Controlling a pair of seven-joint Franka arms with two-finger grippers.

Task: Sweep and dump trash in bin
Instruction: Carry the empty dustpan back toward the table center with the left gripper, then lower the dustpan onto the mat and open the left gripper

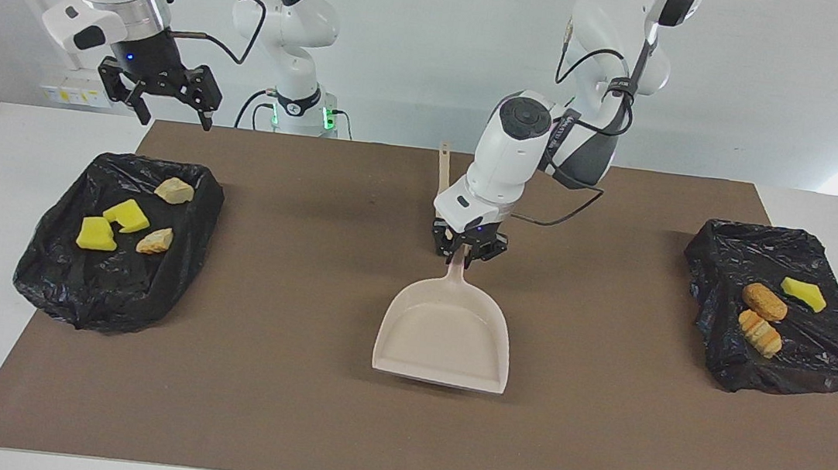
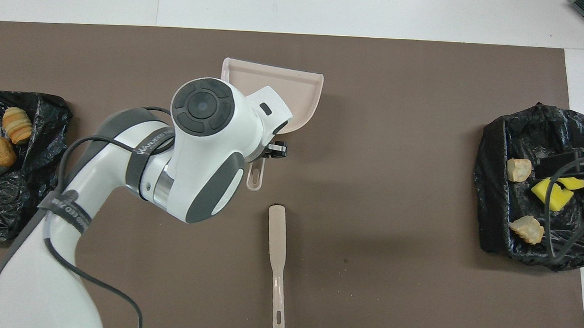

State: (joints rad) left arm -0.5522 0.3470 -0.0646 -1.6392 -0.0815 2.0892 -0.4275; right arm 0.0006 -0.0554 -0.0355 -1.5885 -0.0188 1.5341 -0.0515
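Note:
The beige dustpan (image 1: 446,331) is held up above the brown mat, with nothing in it; it also shows in the overhead view (image 2: 295,92). My left gripper (image 1: 466,257) is shut on its handle (image 2: 255,178). My right gripper (image 1: 173,114) hangs open and empty over the table's edge near the bin (image 1: 109,296) at the right arm's end. That bin holds trash: two yellow sponge bits (image 1: 112,225) and two beige chunks (image 1: 174,190). The bin (image 1: 810,369) at the left arm's end holds a brown lump (image 1: 764,301), an orange chunk (image 1: 761,333) and a green-yellow sponge bit (image 1: 804,292).
The beige brush (image 2: 277,262) lies on the mat nearer to the robots than the dustpan; only its handle tip (image 1: 442,166) shows in the facing view. The brown mat (image 1: 276,407) covers most of the white table.

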